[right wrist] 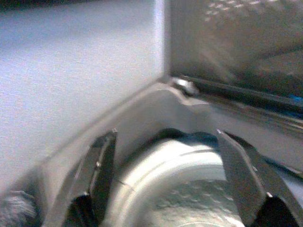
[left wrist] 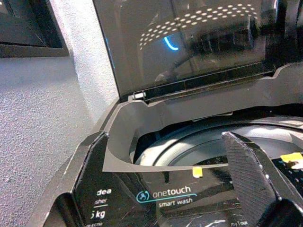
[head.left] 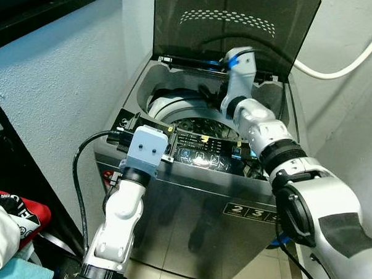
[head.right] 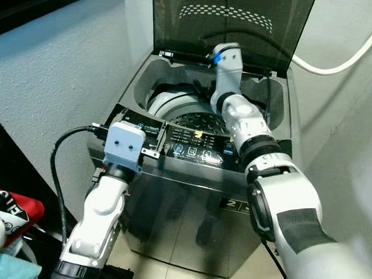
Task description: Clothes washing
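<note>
Our washing machine (head.left: 195, 219) stands before us, its lid (head.left: 230, 26) raised behind the drum (head.left: 201, 123). A heap of clothes (head.left: 14, 243) lies to its left.

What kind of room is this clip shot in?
Most likely a cramped home laundry corner: a grey top-loading washing machine with its dark lid raised, a white hose along the rough plastered wall, and piled clothes beside it.

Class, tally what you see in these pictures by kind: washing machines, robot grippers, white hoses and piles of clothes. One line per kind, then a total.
Washing machine, lid raised: 1
Grippers: 2, the left gripper at the control panel, the right gripper over the drum
White hose: 1
Pile of clothes: 1
Total: 5
</note>
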You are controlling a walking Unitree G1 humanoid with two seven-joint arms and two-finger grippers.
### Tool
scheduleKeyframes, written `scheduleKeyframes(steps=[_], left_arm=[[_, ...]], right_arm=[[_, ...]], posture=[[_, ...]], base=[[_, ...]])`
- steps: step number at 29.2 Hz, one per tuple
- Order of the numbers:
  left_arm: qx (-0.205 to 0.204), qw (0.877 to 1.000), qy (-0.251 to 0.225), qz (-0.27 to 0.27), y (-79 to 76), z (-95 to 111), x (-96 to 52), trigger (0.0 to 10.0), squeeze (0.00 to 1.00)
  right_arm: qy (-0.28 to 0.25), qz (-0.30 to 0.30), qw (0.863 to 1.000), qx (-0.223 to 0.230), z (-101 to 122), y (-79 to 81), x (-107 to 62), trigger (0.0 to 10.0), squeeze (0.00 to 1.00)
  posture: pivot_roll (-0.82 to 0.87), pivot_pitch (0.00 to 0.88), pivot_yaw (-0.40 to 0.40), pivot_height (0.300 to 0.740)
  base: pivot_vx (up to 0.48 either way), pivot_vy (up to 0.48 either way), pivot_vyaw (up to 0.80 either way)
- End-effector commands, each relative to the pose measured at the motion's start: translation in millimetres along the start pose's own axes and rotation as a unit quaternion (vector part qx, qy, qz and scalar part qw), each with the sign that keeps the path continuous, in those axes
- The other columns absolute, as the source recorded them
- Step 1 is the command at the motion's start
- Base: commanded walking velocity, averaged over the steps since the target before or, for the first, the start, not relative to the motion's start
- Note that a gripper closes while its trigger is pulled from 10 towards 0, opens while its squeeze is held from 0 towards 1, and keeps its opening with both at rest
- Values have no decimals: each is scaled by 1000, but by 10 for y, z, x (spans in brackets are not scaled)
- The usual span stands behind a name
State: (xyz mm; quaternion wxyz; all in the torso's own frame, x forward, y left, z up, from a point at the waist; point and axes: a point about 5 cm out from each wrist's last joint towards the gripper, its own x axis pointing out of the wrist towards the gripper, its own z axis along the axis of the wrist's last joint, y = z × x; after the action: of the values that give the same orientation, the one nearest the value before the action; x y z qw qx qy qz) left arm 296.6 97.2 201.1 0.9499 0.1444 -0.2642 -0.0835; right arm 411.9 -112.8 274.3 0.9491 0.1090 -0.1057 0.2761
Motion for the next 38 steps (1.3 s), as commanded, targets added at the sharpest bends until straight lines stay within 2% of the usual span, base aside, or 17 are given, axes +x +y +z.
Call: scheduleKeyframes(steps=[1, 2, 6, 9, 11, 17, 21, 25, 28, 29, 31, 32, 33, 34, 35, 36, 38], left_arm=[[0, 1000, 11, -9, -17, -34, -3, 10000, 0], [0, 1000, 13, -12, -27, -42, -2, 10000, 0], [-1, 1000, 17, -16, -43, -53, 2, 10000, 0], [4, 999, 21, -38, -115, -58, 62, 10000, 0], [6, 999, 21, -43, -132, -56, 82, 10000, 0], [9, 998, 21, -53, -147, -58, 106, 10000, 0], [12, 998, 24, -61, -165, -76, 99, 10000, 0], [12, 997, 28, -69, -186, -99, 77, 10000, 0], [13, 997, 33, -74, -194, -131, 53, 10000, 0], [13, 997, 33, -74, -194, -131, 53, 10000, 0], [7, 996, 49, -77, -201, -217, -4, 10000, 0], [5, 995, 62, -79, -208, -285, -47, 10000, 0], [5, 995, 62, -79, -208, -285, -47, 10000, 0], [-2, 993, 88, -82, -225, -416, -130, 10000, 0], [-2, 993, 88, -82, -225, -416, -130, 10000, 0], [-6, 990, 114, -84, -241, -546, -215, 10000, 0], [-6, 990, 114, -84, -241, -546, -215, 10000, 0]], right_arm=[[-28, 35, 998, 36, 16, -11, -78, 10000, 0], [-42, 49, 997, 53, 30, -22, -125, 10000, 0], [-54, 60, 995, 65, 36, -48, -194, 10000, 0], [-144, 138, 972, 125, 172, -17, -551, 10000, 0], [-165, 174, 962, 134, 209, 38, -669, 10000, 0], [-168, 226, 950, 137, 184, 140, -820, 10000, 0], [-152, 232, 952, 128, 87, 169, -900, 10000, 0], [-120, 228, 959, 119, -67, 225, -1013, 10000, 0], [-57, 205, 973, 88, -274, 216, -1080, 10000, 0], [-57, 205, 973, 88, -274, 216, -1080, 10000, 0], [31, 176, 983, 38, -592, 162, -1151, 10000, 0], [82, 166, 983, 14, -774, 139, -1213, 10000, 0], [82, 166, 983, 14, -774, 139, -1213, 10000, 0], [142, 150, 978, -4, -1025, 96, -1317, 10000, 0], [142, 150, 978, -4, -1025, 96, -1317, 10000, 0], [193, 135, 972, -23, -1242, 60, -1418, 10000, 0], [193, 135, 972, -23, -1242, 60, -1418, 10000, 0]], posture=[[138, 66, -111, 740], [138, 66, -111, 740], [130, 57, -103, 740], [116, 38, -80, 740], [113, 35, -75, 740], [102, 30, -58, 740], [96, 33, -45, 740], [93, 39, -38, 740], [91, 44, -39, 740], [91, 44, -39, 740], [87, 47, -43, 740], [87, 47, -43, 740], [87, 47, -43, 740], [85, 48, -45, 740], [85, 48, -45, 740], [82, 47, -45, 740], [82, 47, -45, 740]], base=[[0, 0, 0], [0, 0, 0], [0, 0, 0], [-366, 0, 0], [-368, 0, 0], [-409, 0, 0], [-442, 0, 0], [-446, 0, 0], [-432, 0, 0], [-412, 0, 0], [-206, 0, 0], [0, 0, 0], [0, 0, 0], [0, 0, 0], [0, 0, 0], [0, 0, 0], [0, 0, 0]])
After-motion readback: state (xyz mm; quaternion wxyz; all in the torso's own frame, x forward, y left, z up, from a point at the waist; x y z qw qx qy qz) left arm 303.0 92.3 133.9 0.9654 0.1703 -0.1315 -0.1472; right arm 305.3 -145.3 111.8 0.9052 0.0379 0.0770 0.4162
